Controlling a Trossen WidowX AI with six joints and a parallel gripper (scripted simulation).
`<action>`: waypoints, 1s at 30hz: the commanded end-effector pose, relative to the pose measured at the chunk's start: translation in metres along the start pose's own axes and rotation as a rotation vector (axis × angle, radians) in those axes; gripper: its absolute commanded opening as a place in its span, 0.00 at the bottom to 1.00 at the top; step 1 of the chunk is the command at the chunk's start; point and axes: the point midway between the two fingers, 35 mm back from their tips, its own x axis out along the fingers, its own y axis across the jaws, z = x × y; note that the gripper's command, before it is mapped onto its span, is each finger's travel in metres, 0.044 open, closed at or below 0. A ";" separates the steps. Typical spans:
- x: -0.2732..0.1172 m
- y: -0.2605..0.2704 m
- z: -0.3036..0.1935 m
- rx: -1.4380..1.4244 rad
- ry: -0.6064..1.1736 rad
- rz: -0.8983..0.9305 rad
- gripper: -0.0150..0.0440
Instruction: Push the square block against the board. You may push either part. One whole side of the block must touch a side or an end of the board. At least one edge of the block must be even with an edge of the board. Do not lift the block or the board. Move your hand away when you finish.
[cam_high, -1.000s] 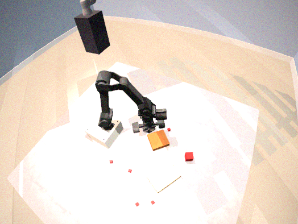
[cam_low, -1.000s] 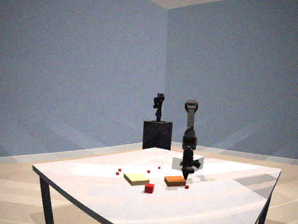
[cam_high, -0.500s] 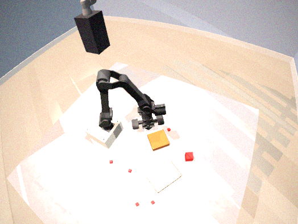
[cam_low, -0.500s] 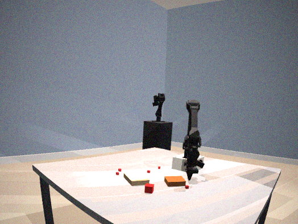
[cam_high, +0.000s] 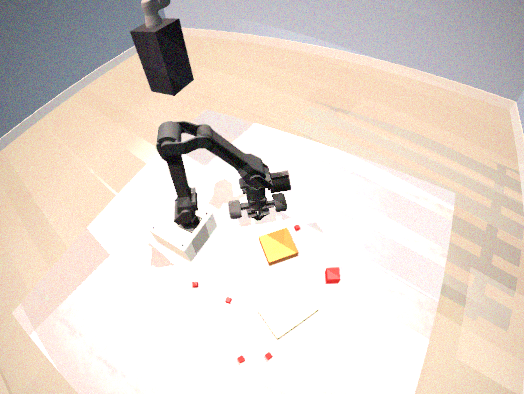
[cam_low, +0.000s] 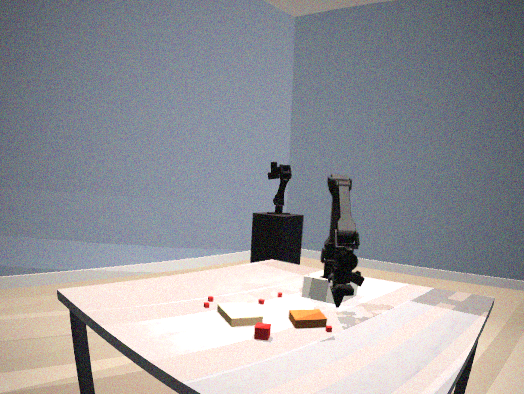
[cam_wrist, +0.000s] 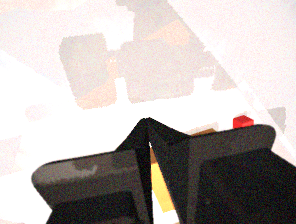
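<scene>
The orange square block (cam_high: 278, 246) (cam_low: 308, 318) (cam_wrist: 161, 187) lies flat on the table, nearer the arm than the board. The pale cream board (cam_high: 286, 319) (cam_low: 240, 312) lies flat beyond it, with a gap between the two. Its top is washed out in the top view, where only its near edges show clearly. My gripper (cam_high: 259, 218) (cam_low: 338, 305) (cam_wrist: 145, 122) is shut and empty, pointing down just off the block's arm-side edge, on the side away from the board. A small gap shows between fingertips and block; the tips' exact height is hard to tell.
A larger red cube (cam_high: 332, 275) (cam_low: 262, 331) lies beside the gap between block and board. A small red cube (cam_high: 297, 227) (cam_low: 328, 329) (cam_wrist: 243, 122) lies near the block's corner. Several more small red cubes are scattered about. The white arm base (cam_high: 202, 241) stands behind.
</scene>
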 end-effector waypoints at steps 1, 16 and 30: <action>-0.021 -0.003 0.000 0.002 0.003 -0.019 0.25; -0.021 -0.002 -0.004 0.364 -0.001 -0.020 0.25; -0.021 -0.002 -0.010 0.848 -0.005 -0.020 0.25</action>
